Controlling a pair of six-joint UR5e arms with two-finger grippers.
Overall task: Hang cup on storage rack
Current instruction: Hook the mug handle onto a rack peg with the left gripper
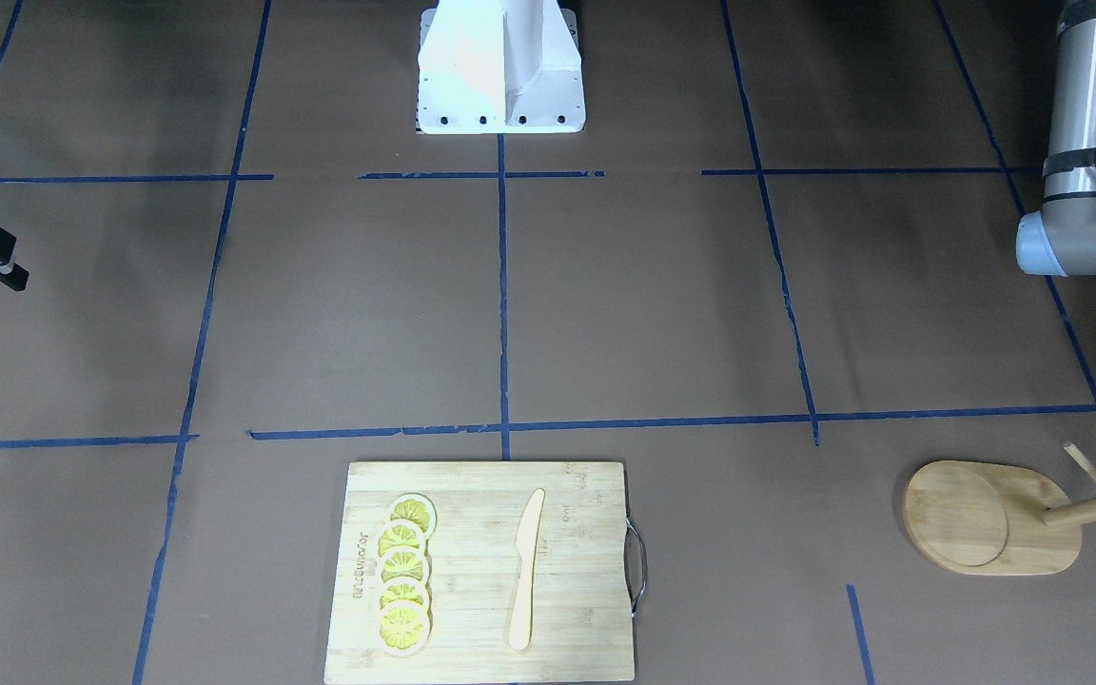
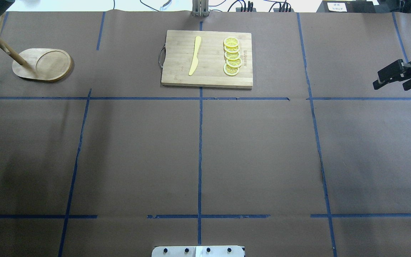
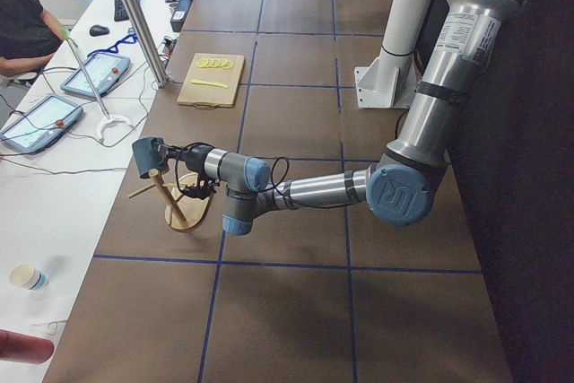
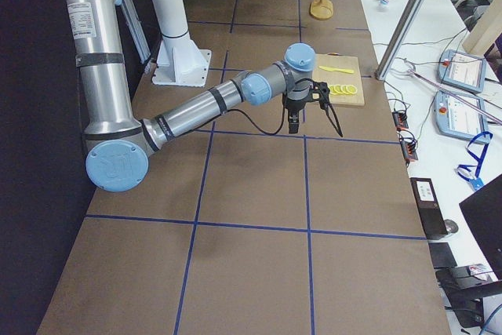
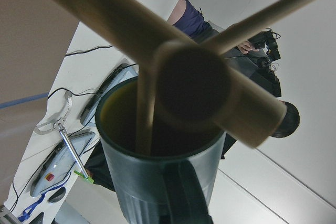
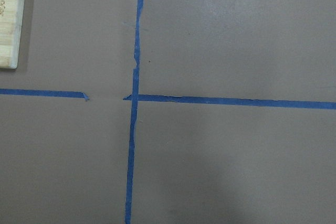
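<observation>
The cup (image 3: pixel 148 157), a dark grey-blue mug with a yellow inside, is held on its side in the air at the top of the storage rack (image 3: pixel 184 213). My left gripper (image 3: pixel 164 157) is shut on the cup; its fingers are hidden. In the left wrist view the cup (image 5: pixel 147 182) fills the lower middle of the frame, with its handle toward the camera. The post top (image 5: pixel 194 85) and thin pegs cross its mouth. The rack's oval base (image 2: pixel 43 64) stands at the table's far left corner. My right gripper (image 2: pixel 389 86) is open and empty, hovering far to the right.
A bamboo cutting board (image 1: pixel 577 571) at the middle far edge holds several lemon slices (image 1: pixel 404 576) and a wooden knife (image 1: pixel 526 571). The robot's white base (image 1: pixel 500 67) is at the near edge. Blue tape lines cross the brown table. Operators and tablets sit beyond the far edge.
</observation>
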